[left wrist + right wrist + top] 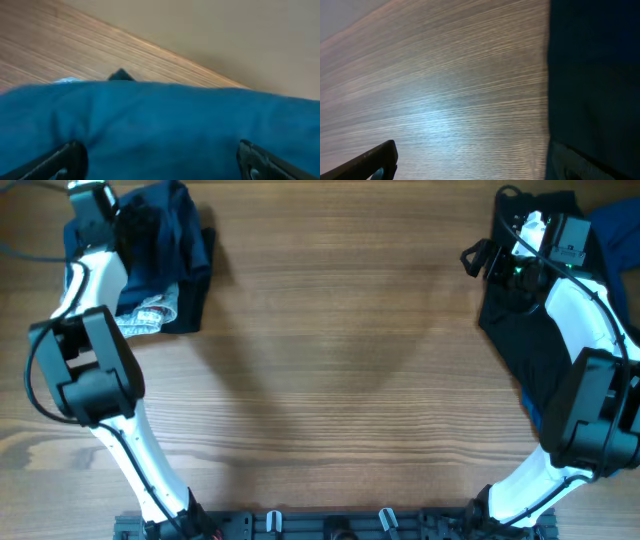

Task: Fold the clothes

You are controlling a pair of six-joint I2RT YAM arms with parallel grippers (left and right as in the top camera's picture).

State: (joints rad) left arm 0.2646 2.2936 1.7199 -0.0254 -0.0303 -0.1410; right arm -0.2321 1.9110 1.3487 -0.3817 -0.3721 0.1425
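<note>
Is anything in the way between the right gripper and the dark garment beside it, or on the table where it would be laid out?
Nothing visible does. The right gripper is at the edge of the dark garment, jaws open, and only bare wood of the table lies toward the middle.

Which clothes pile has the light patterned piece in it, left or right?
The left pile: a pale grey-white garment shows at its near edge. The right pile is all dark and blue.
</note>
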